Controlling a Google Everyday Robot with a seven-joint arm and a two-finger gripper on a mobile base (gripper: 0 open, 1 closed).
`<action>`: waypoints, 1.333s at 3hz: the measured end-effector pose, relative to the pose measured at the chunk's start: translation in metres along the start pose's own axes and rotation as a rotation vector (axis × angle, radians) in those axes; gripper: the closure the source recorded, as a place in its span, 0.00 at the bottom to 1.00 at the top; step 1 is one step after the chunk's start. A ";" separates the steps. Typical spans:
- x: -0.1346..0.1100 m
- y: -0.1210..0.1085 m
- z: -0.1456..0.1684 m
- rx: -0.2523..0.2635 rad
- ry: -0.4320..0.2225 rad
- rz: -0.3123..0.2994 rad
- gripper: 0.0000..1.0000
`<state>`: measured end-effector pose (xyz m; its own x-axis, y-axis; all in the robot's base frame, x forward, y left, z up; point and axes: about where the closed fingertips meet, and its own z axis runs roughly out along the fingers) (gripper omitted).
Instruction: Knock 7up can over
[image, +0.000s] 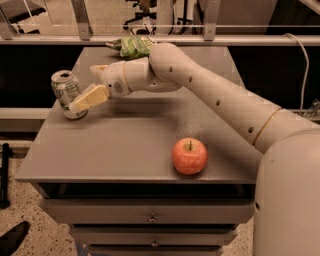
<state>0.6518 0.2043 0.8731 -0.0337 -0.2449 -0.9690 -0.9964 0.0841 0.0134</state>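
Note:
The 7up can (67, 94) stands near the left edge of the grey table (125, 145), tilted slightly to the left, silver top showing. My gripper (79, 103) reaches in from the right at the end of the white arm (200, 90). Its cream fingertip touches the can's right side, low on the label. The can's lower right part is hidden behind the finger.
A red apple (189, 155) sits near the table's front edge, right of centre. A green and white snack bag (131, 46) lies at the back of the table. A metal railing (160, 40) runs behind. Drawers sit under the tabletop.

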 end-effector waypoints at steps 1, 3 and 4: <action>-0.002 0.000 0.004 0.008 -0.033 0.012 0.15; -0.001 -0.011 -0.047 0.118 -0.058 0.037 0.69; -0.006 -0.015 -0.081 0.181 -0.020 0.026 0.92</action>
<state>0.6610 0.1261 0.8988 -0.0563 -0.2209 -0.9737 -0.9647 0.2632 -0.0039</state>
